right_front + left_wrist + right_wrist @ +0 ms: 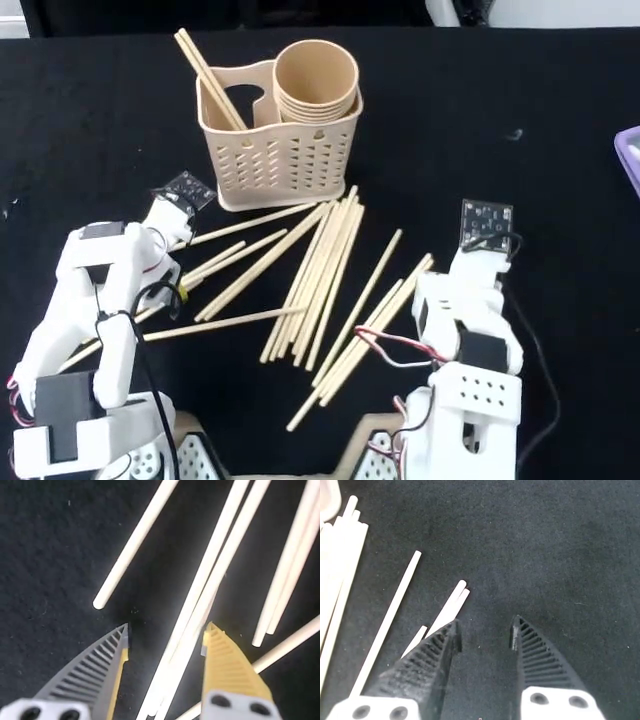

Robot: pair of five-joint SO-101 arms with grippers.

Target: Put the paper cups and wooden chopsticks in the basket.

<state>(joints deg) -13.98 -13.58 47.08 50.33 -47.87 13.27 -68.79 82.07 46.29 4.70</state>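
Observation:
A beige perforated basket point(280, 155) stands at the back of the black table. A stack of paper cups point(316, 78) sits in one compartment and a pair of wooden chopsticks point(208, 78) leans in the other. Several loose chopsticks point(320, 275) lie fanned out in front of the basket. My left gripper point(167, 627) is open low over the table, with two chopsticks point(200, 600) running between its fingers. My right gripper point(486, 624) is open too, nothing between its fingers; chopstick ends point(451, 605) lie just beside one fingertip.
A purple object point(630, 155) shows at the right edge of the table. The left arm point(95, 300) and the right arm point(465, 330) stand on either side of the chopstick pile. A corner of the basket point(327, 500) shows in the right wrist view.

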